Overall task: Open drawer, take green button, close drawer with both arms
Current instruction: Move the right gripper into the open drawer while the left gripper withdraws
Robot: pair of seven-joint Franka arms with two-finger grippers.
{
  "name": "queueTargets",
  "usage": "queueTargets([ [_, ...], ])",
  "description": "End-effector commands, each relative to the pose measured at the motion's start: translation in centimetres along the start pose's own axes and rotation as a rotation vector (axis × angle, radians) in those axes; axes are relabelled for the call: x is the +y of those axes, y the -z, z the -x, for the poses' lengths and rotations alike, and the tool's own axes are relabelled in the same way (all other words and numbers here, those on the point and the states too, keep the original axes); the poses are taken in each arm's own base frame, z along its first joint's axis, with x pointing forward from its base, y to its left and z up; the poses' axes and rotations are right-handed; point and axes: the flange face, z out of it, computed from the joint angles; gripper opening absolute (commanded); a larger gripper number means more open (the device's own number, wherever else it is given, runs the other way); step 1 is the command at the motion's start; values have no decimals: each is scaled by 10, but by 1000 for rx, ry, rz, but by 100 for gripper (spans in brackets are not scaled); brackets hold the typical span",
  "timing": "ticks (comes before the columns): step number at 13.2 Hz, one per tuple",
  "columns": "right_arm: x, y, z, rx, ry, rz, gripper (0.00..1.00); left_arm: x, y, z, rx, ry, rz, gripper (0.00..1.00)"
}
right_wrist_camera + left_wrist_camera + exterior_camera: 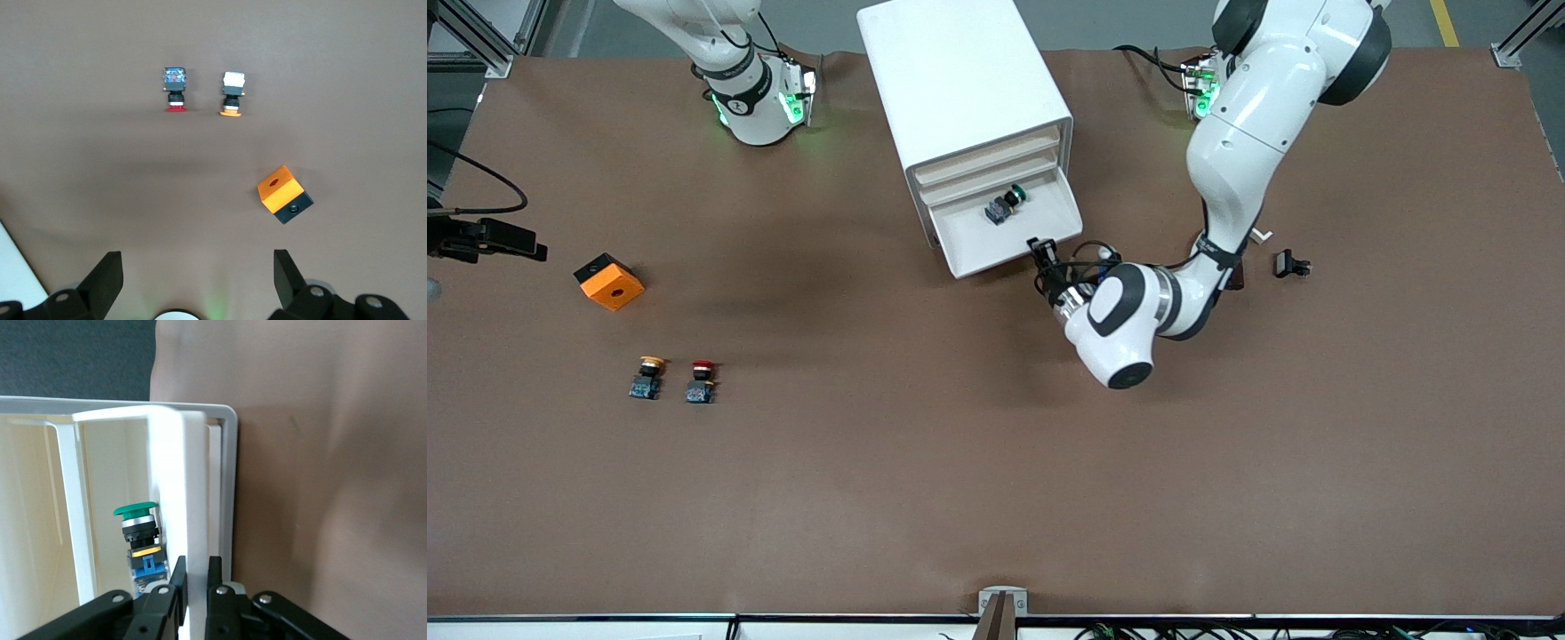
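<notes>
The white cabinet [960, 80] stands at the robots' side of the table. Its lowest drawer [996, 265] is pulled out. The green-capped button [1005, 204] lies on its side in the drawer, also seen in the left wrist view [140, 533]. My left gripper [1040, 249] is shut on the drawer's front wall [180, 487] at the corner toward the left arm's end, one finger inside and one outside [197, 577]. My right gripper [195, 261] is open and empty, high over the table; it shows at the left edge of the front view.
A yellow-capped button [647, 376] and a red-capped button [702, 380] lie toward the right arm's end, with an orange and black box [609, 281] beside them. A small black part [1289, 264] lies toward the left arm's end.
</notes>
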Motion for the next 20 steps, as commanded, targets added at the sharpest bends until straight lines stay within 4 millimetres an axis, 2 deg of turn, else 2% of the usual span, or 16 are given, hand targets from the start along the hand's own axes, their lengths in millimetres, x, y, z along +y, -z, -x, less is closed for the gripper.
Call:
queueTargets([
  [1, -8, 6, -1, -1, -94, -25, 100, -8, 14, 9, -16, -40, 31, 87],
  [2, -21, 8, -2, -2, -156, -21, 100, -7, 28, 5, -29, -38, 41, 100],
  [4, -61, 8, -2, -24, -291, -10, 100, -5, 62, -4, -70, -37, 63, 100],
  [6, -121, 8, -2, -28, -434, -6, 100, -7, 109, -15, -102, -89, 132, 100],
  [8, -184, 5, 0, -14, -544, 9, 100, -13, 144, -33, -62, -118, 230, 100],
  [9, -213, 5, 2, 6, -597, 11, 100, -23, 166, -44, -27, -131, 304, 100],
  [10, -239, 3, 6, 13, -645, 1, 100, -40, 189, -54, 22, -167, 391, 100],
  [12, -284, -7, 15, 9, -657, 4, 100, -76, 219, -64, 130, -255, 532, 100],
  [13, -311, -19, 23, 11, -663, 13, 100, -85, 231, -70, 148, -257, 569, 100],
  [14, -341, -32, 31, 26, -701, 12, 100, -93, 251, -85, 145, -245, 606, 100],
  [15, -369, -35, 40, 50, -732, -3, 100, -111, 267, -93, 161, -269, 652, 100],
  [18, -456, -50, 79, 100, -784, -34, 100, -168, 302, -114, 284, -461, 767, 100],
  [20, -501, -68, 102, 116, -800, -44, 100, -201, 318, -135, 341, -553, 774, 100],
])
